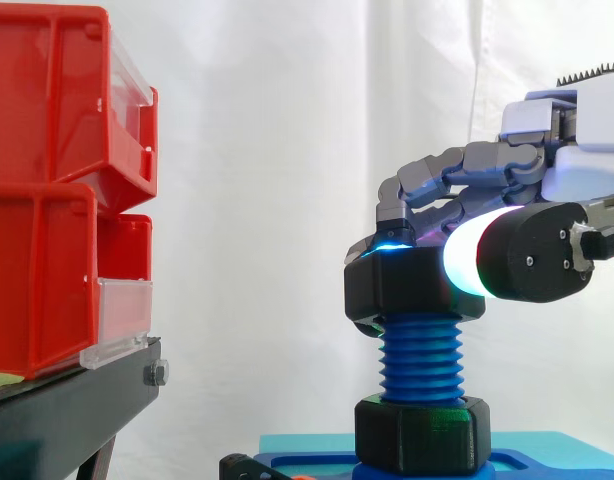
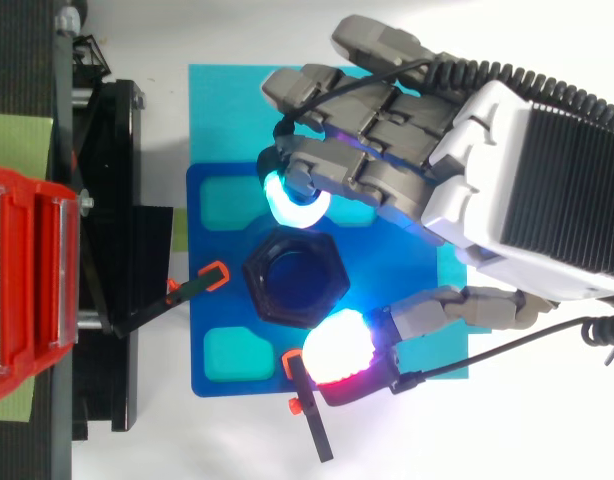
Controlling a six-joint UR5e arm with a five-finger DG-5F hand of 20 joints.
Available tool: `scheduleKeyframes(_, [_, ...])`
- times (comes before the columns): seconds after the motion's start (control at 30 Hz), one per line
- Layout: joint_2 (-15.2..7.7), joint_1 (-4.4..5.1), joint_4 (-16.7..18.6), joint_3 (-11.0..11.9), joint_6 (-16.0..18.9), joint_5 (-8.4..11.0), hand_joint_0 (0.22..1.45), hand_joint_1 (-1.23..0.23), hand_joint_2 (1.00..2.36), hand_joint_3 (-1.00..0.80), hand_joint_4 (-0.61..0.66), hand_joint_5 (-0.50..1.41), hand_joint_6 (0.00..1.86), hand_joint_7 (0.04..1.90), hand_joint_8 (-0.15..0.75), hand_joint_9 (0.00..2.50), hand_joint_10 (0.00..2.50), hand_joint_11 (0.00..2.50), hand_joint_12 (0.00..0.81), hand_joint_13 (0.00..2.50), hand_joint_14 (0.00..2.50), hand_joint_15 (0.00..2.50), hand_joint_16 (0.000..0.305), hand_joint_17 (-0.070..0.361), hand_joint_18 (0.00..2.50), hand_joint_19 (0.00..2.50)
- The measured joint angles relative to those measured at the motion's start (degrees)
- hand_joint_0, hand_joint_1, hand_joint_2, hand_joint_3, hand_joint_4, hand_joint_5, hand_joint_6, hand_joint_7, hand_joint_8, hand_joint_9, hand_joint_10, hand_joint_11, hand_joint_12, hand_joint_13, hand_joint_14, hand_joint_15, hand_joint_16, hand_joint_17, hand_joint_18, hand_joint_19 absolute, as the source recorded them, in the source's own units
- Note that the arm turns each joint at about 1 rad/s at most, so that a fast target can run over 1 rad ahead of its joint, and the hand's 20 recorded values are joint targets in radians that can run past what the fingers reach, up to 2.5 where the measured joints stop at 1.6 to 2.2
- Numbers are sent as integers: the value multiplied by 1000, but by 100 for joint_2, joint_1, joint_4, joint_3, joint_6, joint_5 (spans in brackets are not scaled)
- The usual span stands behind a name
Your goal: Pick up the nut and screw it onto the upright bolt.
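Black nut (image 1: 412, 285) sits atop the blue bolt (image 1: 420, 362), at the centre of the plate (image 2: 212, 240). My hand (image 2: 527, 190) pinches it: fingertips (image 2: 292, 205) at its 12 o'clock, thumb (image 2: 337, 350) at 5, seen from above. I judge it rigid, light, slick plastic; grip on opposite flats.

A white table (image 2: 237, 440) carries a cyan sheet (image 2: 212, 110) beneath a blue base plate (image 2: 212, 312), beside the black stand (image 2: 112, 150).
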Motion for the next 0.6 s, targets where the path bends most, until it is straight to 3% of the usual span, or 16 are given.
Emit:
scheduleKeyframes(0.37, [0, 9, -2, 0, 0, 0, 540, -559, 1000, -500, 285, -120, 510, 1277, 308, 547, 0, 0, 331, 531, 0, 0, 36, 81, 365, 21])
scheduleKeyframes(0.6, [0, 17, -16, 0, -17, -112, 540, -560, 1000, -500, 279, -120, 510, 1271, 308, 547, 0, 0, 331, 529, 0, 0, 36, 81, 363, 27])
